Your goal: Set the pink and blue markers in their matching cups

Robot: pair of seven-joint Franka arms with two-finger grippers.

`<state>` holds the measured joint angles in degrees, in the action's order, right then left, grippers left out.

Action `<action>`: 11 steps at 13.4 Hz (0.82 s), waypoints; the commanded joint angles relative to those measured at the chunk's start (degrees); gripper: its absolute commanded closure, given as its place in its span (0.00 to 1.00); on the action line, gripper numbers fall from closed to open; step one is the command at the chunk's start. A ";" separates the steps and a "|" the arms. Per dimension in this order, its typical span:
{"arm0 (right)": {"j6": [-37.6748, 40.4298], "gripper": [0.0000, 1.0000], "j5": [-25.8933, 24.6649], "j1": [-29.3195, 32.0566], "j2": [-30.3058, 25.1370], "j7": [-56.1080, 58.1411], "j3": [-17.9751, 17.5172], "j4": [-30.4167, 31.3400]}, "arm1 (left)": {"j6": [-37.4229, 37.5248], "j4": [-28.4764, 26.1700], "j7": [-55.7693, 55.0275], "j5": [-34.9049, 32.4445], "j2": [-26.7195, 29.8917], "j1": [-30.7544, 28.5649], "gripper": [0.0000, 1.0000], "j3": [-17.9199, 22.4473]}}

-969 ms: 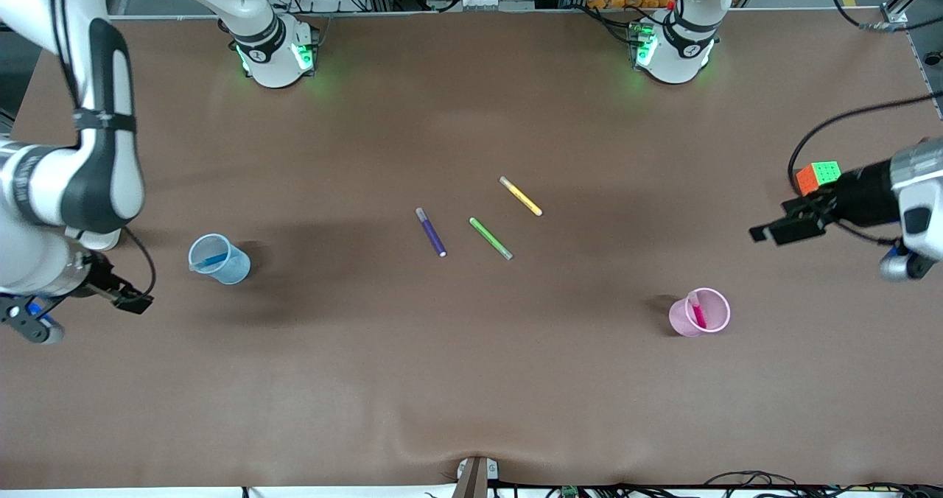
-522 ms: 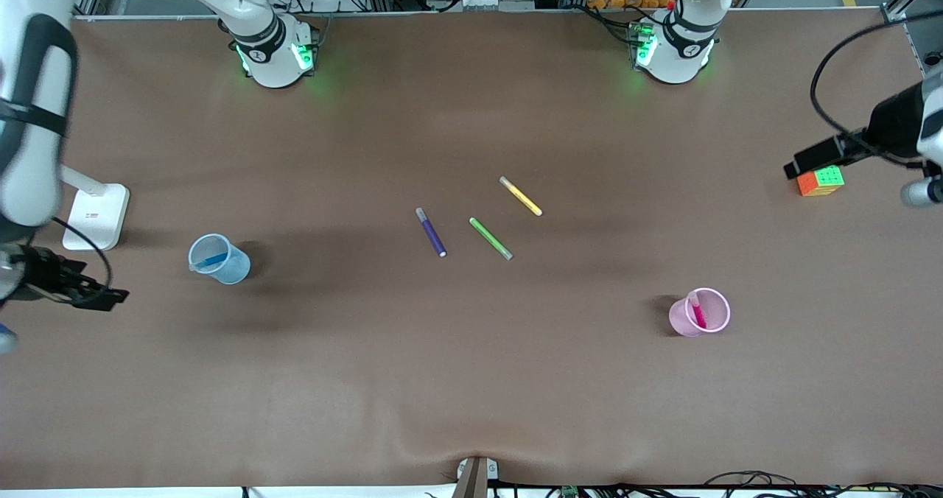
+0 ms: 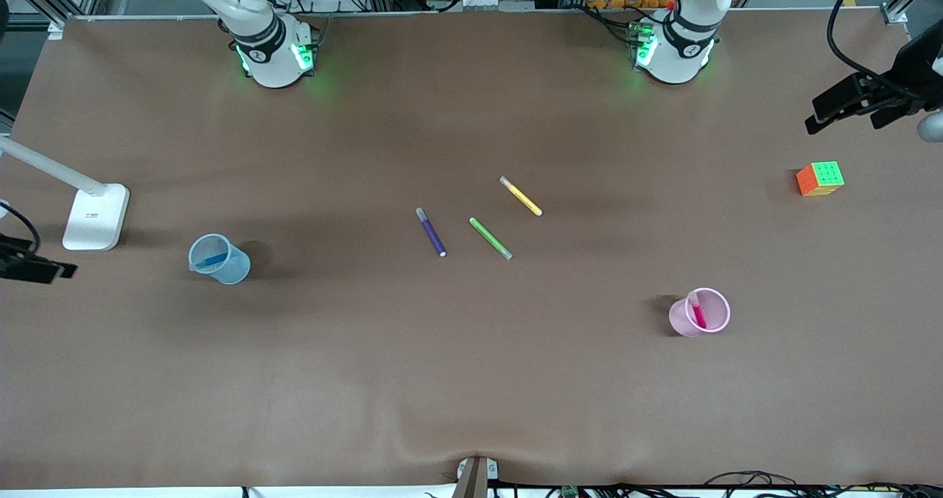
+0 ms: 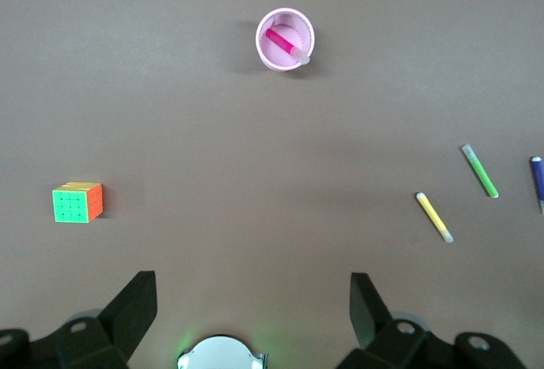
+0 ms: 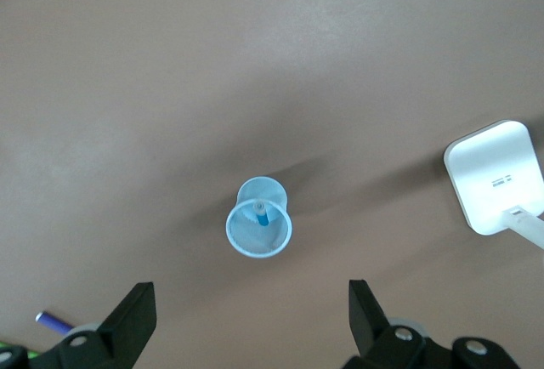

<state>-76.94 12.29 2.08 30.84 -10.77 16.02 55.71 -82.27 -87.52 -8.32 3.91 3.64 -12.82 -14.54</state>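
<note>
High front camera faces both bases; wrist cameras look steeply down (each sharing one cup with it).

Brown table (image 3: 471,380) – blue cup (image 3: 219,259), pink cup (image 3: 700,312), 3 loose pens (image 3: 490,237), cube (image 3: 820,178), lamp base (image 3: 96,216).

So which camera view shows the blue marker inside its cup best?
The right wrist view: it looks straight down into the blue cup, so the blue marker stands clearly inside. The front view shows the marker as a small slanted streak through the cup's mouth. The left wrist view does not show it.
</note>
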 commanded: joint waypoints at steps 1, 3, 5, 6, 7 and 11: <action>1.71 0.00 -3.06 -0.67 -3.86 2.66 -1.08 -0.16 | -0.08 -2.47 0.58 -1.00 1.46 8.06 0.00 8.81; 2.06 0.00 -3.41 -0.59 -6.31 13.34 -0.82 0.19 | -0.17 -4.75 0.06 -1.00 2.68 10.27 0.00 10.75; 3.90 0.00 -3.41 0.29 -9.39 18.49 -0.73 1.24 | 0.00 -5.03 -0.82 -1.18 2.95 10.36 0.00 10.41; 4.52 0.00 -3.85 0.12 -9.83 18.07 -0.55 1.42 | 0.35 -4.77 -0.82 -1.27 2.87 10.28 0.00 10.23; 5.83 0.00 -6.90 -0.49 -10.45 15.97 -0.81 1.42 | 0.53 -4.76 -0.56 -1.44 2.87 10.28 0.00 10.15; 3.05 0.00 -9.83 -4.10 -18.86 10.42 -1.08 12.46 | 0.53 -5.20 -0.38 -6.45 4.10 9.84 0.00 5.75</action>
<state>-70.62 4.04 -0.66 18.76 1.64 15.44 58.41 -81.90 -91.02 -8.69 -0.62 5.22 -2.93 -7.49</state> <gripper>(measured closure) 0.000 0.000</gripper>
